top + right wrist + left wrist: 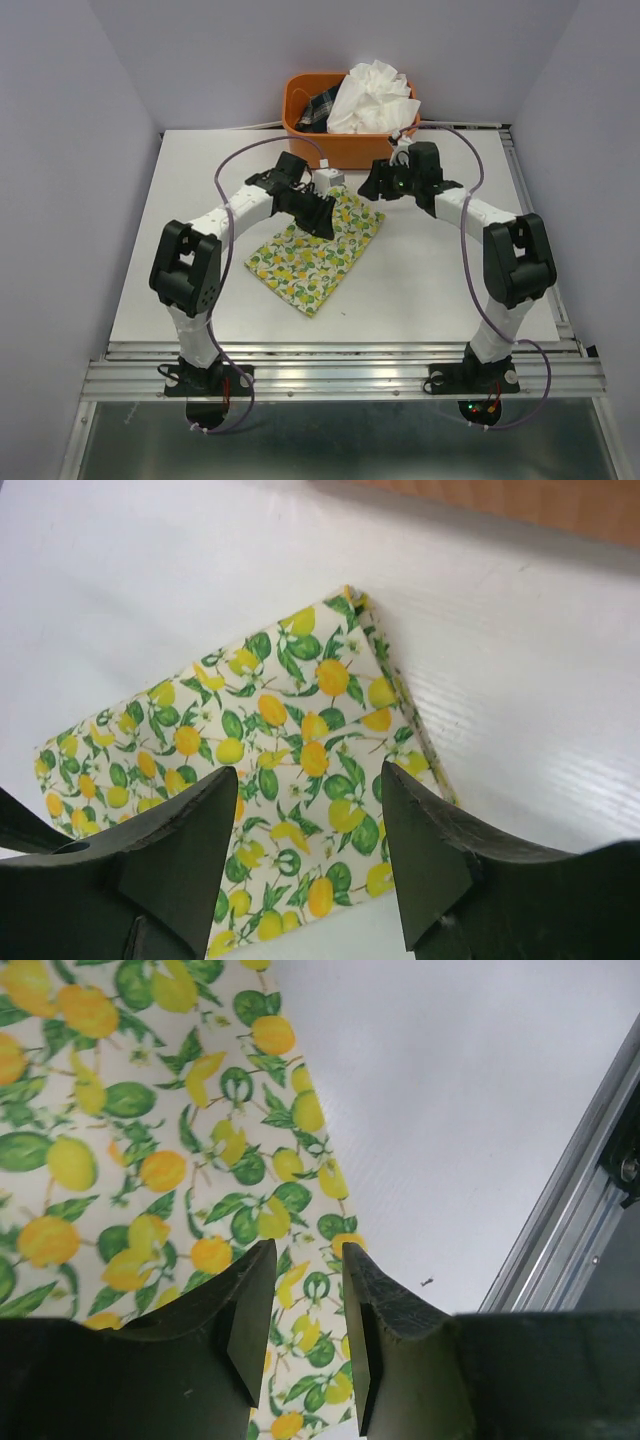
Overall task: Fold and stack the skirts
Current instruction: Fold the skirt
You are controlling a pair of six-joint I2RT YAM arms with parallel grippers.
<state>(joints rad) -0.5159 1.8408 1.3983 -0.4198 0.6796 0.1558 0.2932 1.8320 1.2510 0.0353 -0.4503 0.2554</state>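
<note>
1. Since left gripper (305, 1255) and right gripper (310, 780) both have jaws apart, nothing's held.
2. Just below lies the folded lemon skirt (312, 258), long axis 7-to-1 o'clock.
3. At 12 o'clock, white skirt (375, 95) sits in orange basket (300, 125); right arm's nearer, I'd say.

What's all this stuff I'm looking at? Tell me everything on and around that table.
Lemon-print skirt: one, white with yellow lemons and green leaves, folded flat mid-table.
Plain skirt: one, white and crinkly, heaped in the basket.
Dark cloth: one, dark checked, in the basket beside the white one.
Basket: one, orange, at the table's far edge.
Table: one, white.
Rail: one, silver metal, along the near edge.
Cables: two, purple, looping along the arms.
Arms: two, black and white; left arm, right arm.
Left gripper: black, open over the lemon skirt's edge, holding nothing.
Right gripper: black, open over the skirt's corner, holding nothing.
</note>
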